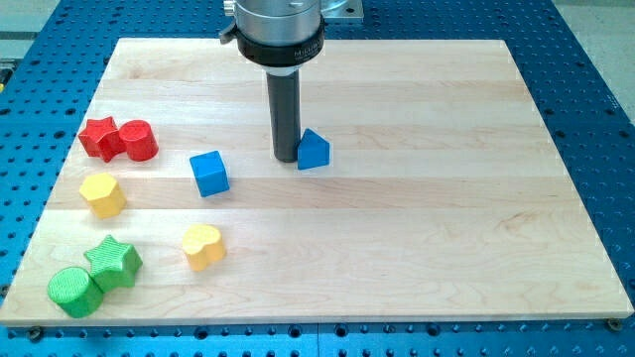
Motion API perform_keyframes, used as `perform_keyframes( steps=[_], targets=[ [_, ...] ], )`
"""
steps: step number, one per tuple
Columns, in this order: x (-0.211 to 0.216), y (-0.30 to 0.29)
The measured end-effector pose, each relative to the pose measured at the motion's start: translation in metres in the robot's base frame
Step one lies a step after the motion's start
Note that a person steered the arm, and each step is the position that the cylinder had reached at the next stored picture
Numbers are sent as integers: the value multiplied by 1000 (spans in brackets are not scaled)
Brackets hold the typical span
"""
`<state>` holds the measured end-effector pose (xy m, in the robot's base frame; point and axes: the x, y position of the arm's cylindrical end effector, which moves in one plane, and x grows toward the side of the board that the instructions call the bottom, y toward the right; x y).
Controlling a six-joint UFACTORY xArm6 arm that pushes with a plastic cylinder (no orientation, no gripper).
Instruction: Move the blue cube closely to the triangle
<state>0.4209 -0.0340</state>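
Note:
The blue cube [209,173] sits on the wooden board left of centre. The blue triangle block [314,150] stands near the board's middle, to the cube's right and a little higher in the view. My tip [286,159] rests on the board right against the triangle's left side. The cube is a clear gap to the left of my tip and slightly lower in the view.
At the view's left stand a red star [99,137] and a red cylinder [138,140], a yellow hexagon block [103,194], a yellow heart [202,246], a green star [114,262] and a green cylinder [74,292]. The board [446,248] lies on a blue perforated table.

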Motion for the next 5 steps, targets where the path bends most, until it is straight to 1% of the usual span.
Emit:
perform_keyframes(
  steps=[1, 2, 3, 4, 5],
  targets=[
    [-1, 0],
    [-8, -56],
    [-9, -127],
    [-5, -165],
    [17, -154]
  ],
)
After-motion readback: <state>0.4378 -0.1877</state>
